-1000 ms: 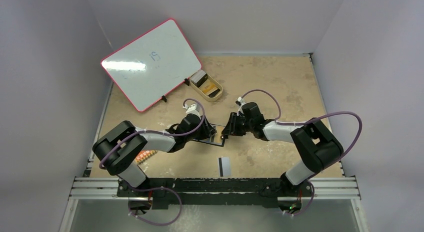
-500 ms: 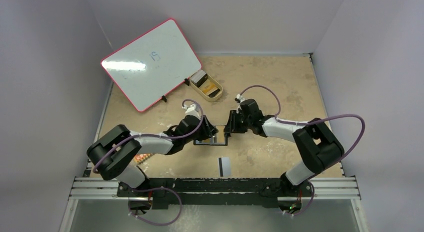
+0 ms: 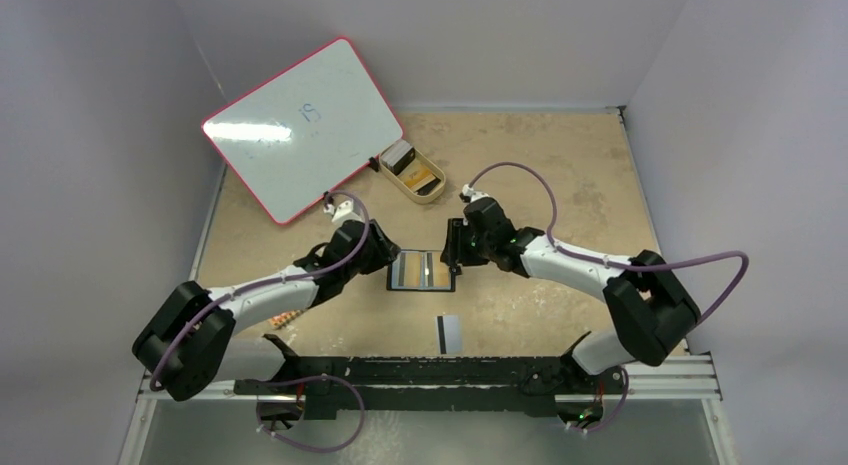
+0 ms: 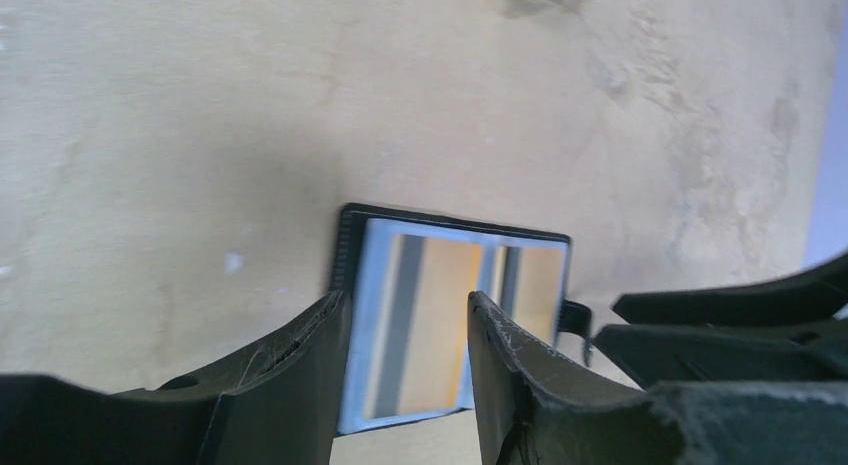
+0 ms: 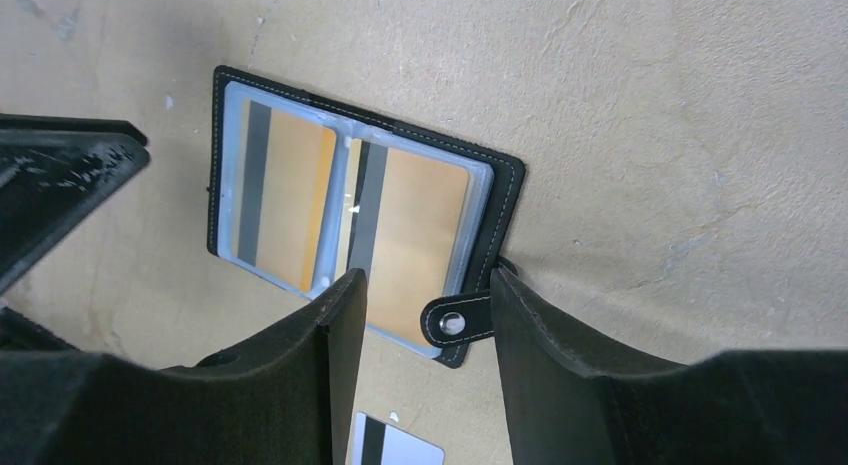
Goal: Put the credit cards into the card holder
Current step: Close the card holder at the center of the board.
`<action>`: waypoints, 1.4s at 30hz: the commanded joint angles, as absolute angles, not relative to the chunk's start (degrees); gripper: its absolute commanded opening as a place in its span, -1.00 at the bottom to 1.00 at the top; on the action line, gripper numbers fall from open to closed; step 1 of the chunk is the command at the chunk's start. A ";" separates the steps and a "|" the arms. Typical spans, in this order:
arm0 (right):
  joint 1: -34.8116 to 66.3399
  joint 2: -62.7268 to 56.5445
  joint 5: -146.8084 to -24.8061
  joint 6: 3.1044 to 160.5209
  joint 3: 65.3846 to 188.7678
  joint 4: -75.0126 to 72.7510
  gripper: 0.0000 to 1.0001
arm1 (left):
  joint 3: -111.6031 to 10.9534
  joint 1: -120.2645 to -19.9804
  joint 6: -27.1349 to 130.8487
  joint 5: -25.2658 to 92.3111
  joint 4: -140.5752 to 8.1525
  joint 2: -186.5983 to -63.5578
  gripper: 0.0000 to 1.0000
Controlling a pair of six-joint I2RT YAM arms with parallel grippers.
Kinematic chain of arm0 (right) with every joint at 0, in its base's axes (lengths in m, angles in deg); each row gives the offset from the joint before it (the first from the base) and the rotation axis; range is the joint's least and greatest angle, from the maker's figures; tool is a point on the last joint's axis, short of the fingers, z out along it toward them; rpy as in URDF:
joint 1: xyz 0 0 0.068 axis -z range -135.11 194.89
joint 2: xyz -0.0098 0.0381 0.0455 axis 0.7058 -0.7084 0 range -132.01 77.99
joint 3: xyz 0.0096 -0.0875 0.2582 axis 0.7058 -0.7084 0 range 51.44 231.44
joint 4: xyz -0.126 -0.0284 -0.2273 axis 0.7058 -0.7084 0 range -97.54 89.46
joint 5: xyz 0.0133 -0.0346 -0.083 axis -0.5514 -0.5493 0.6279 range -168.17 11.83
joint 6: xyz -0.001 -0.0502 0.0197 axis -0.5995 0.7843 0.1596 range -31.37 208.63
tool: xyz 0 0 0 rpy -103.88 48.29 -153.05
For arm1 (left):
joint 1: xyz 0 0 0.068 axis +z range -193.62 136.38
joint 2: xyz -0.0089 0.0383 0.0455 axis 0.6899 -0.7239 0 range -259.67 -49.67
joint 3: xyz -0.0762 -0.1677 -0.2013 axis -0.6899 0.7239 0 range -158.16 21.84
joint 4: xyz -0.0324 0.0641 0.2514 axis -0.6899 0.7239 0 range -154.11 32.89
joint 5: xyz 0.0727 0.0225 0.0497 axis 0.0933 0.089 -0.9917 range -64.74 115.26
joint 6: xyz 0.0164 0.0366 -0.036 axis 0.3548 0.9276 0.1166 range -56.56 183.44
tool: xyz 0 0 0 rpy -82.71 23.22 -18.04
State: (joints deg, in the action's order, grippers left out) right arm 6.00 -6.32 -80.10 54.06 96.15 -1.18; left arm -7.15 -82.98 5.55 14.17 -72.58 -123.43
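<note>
- Tan, scuffed table [image 3: 560, 165] inside pale walls; I view it from above and from both wrists.
- Red-rimmed whiteboard [image 3: 300, 125] leans at far left.
- Left arm [image 3: 260, 297] and right arm [image 3: 575, 267] both reach toward mid-table.
- Tan oval tray [image 3: 437, 188] sits beside the whiteboard's near corner, with what look like more cards [image 3: 410, 163] in it.
- Card holder [image 3: 424, 270] lies opened flat at mid-table, between the two grippers.
- Left gripper [image 4: 405, 315] hangs just left of it, fingers apart, gripping nothing.
- Right gripper [image 5: 425, 285] hangs over its right edge, fingers wide, gripping nothing.
- Two orange-gold cards [image 5: 285, 190] sit in the pockets, one per side, dark stripes showing.
- Striped card [image 3: 449, 332] lies loose, nearer the bases, apart from the holder.
- Snap tab [image 5: 460, 320] juts out unfastened.
</note>
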 commanded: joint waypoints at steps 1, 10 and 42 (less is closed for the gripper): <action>4.12 -7.92 -72.67 54.25 100.56 -6.49 0.04 | -6.14 -80.39 6.51 12.58 -65.91 -120.54 -0.08; 3.49 -10.91 -71.18 54.81 102.84 -10.30 0.04 | -3.66 -79.56 4.54 18.88 -71.17 -123.29 0.03; 4.29 -12.04 -76.39 53.42 95.45 4.74 -0.87 | -0.07 -79.72 -13.95 39.75 -107.65 -129.95 0.12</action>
